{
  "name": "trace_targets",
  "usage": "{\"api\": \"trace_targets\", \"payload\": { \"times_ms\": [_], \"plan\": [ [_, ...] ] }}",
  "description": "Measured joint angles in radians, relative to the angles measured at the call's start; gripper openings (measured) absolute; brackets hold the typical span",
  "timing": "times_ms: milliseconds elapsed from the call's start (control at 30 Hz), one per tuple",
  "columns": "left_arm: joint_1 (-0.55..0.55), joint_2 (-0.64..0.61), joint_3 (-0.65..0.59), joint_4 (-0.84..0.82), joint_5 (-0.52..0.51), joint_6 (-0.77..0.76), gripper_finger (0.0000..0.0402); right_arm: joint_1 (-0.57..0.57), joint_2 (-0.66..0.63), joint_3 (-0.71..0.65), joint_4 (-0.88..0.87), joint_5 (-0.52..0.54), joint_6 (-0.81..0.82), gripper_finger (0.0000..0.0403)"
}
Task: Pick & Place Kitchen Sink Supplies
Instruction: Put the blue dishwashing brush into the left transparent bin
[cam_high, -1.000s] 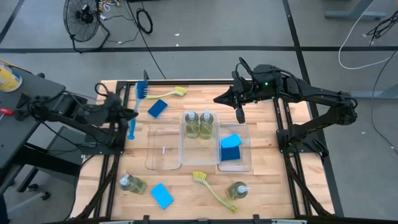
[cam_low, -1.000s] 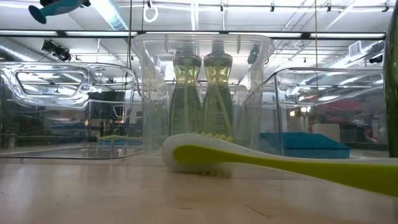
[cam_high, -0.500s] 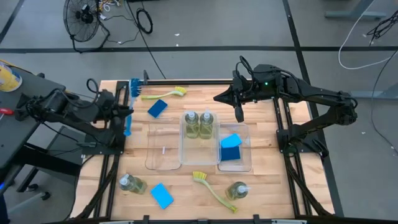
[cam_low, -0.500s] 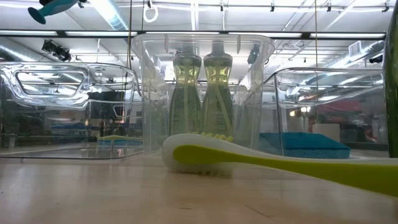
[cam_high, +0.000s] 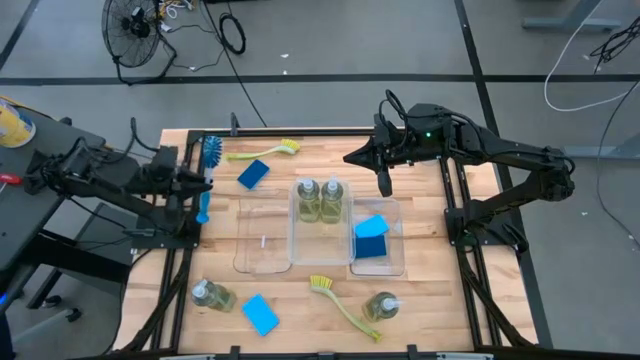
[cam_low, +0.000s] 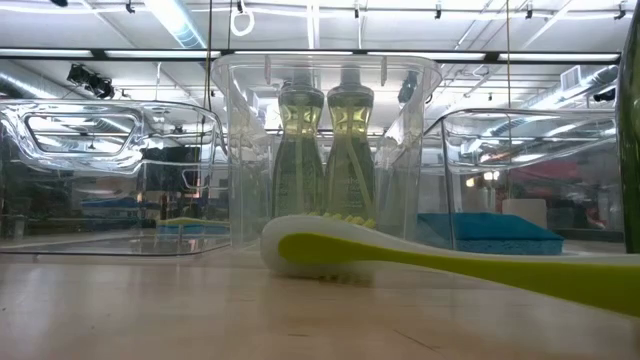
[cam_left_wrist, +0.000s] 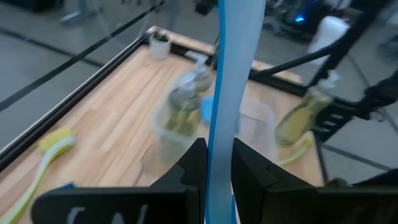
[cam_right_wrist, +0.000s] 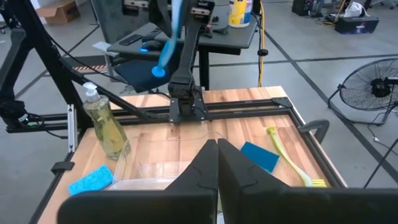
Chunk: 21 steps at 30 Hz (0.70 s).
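Observation:
My left gripper (cam_high: 197, 183) is at the table's left edge, shut on the blue dish brush (cam_high: 207, 178), whose bristle head (cam_high: 211, 152) points toward the far edge. My right gripper (cam_high: 386, 186) is shut and empty, above the table just beyond the right tray. Two soap bottles (cam_high: 319, 199) stand in the middle tray. Blue sponges (cam_high: 371, 238) lie in the right tray. On the table lie a yellow-green brush (cam_high: 265, 151) and a sponge (cam_high: 253, 174) at the far side. At the near side are two bottles (cam_high: 212, 296) (cam_high: 381, 305), a sponge (cam_high: 261, 314) and a second yellow-green brush (cam_high: 340, 305). My left gripper pinches the blue brush's handle (cam_left_wrist: 219, 134) between its two fingers (cam_left_wrist: 194, 163), about midway along it. The fingers come level from the table's left side and lie across the handle. The brush is lifted clear of the table.
Three clear trays stand side by side mid-table, the left one (cam_high: 262, 235) with only a small white bit in it. Black frame rails run along the table's left and right edges. A small white cup (cam_left_wrist: 159, 45) stands at a table corner.
My left gripper has carried the blue brush toward the table's left edge, still shut on its handle. The brush's end has left the top of the low view.

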<state>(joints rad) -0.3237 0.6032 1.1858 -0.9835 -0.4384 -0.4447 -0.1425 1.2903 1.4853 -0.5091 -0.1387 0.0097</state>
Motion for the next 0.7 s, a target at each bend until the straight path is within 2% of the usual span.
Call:
{"api": "trace_targets", "payload": {
  "times_ms": [367,600,700],
  "plan": [
    [0.0,-0.01,0.0,0.081,0.1,0.06,0.0052,0.0,0.0,0.0,0.0,0.008,0.01,0.0],
    [0.0,-0.01,-0.003,0.111,0.102,0.091,0.0052,0.0,0.0,0.0,0.001,0.027,0.035,0.0],
    [0.0,-0.029,-0.072,0.192,0.102,0.113,0.0052,0.0,0.0,0.0,0.001,0.027,0.035,0.0]
  ]
}}
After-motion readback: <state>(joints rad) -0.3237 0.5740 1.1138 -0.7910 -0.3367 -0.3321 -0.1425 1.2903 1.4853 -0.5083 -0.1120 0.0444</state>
